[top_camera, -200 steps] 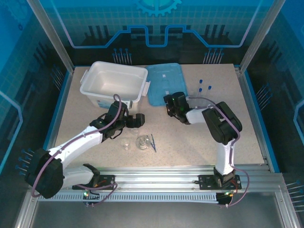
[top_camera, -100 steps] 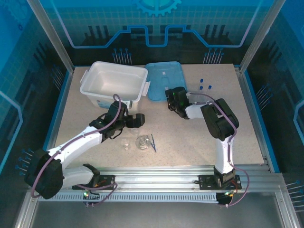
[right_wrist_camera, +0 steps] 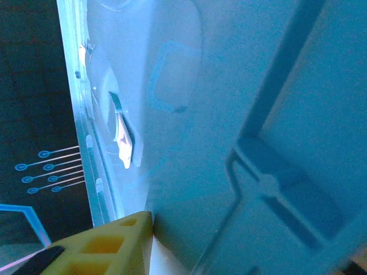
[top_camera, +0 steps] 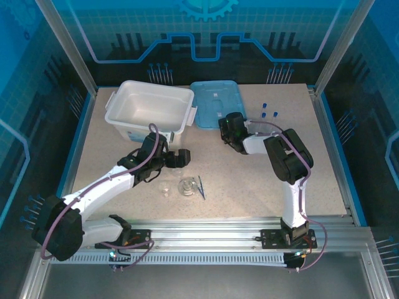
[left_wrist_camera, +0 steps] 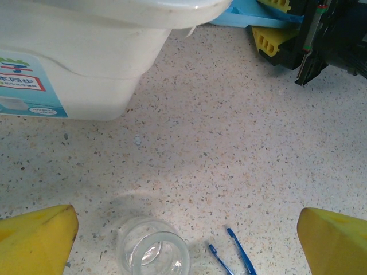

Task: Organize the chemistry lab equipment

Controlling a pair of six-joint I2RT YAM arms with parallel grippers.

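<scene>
On the desk (top_camera: 249, 177) the bin (top_camera: 149, 104) stands rear left, lid (top_camera: 213, 99) beside it rightward, tubes (top_camera: 269, 112) further right; beaker (top_camera: 165, 190), flask (top_camera: 186, 187), tweezers (top_camera: 201, 187) line up front centre.

Speckled beige bench (top_camera: 249, 180). Far left: white bin (top_camera: 149, 107). Just beside it, far centre: light-blue lid (top_camera: 215, 103); flat or tilted, cannot tell. Far right: three blue-capped tubes (top_camera: 265, 115), close together. Near centre, in a row: small clear beaker (top_camera: 165, 190), conical flask (top_camera: 186, 187), dark-blue tweezers (top_camera: 201, 187) just right of flask.
</scene>
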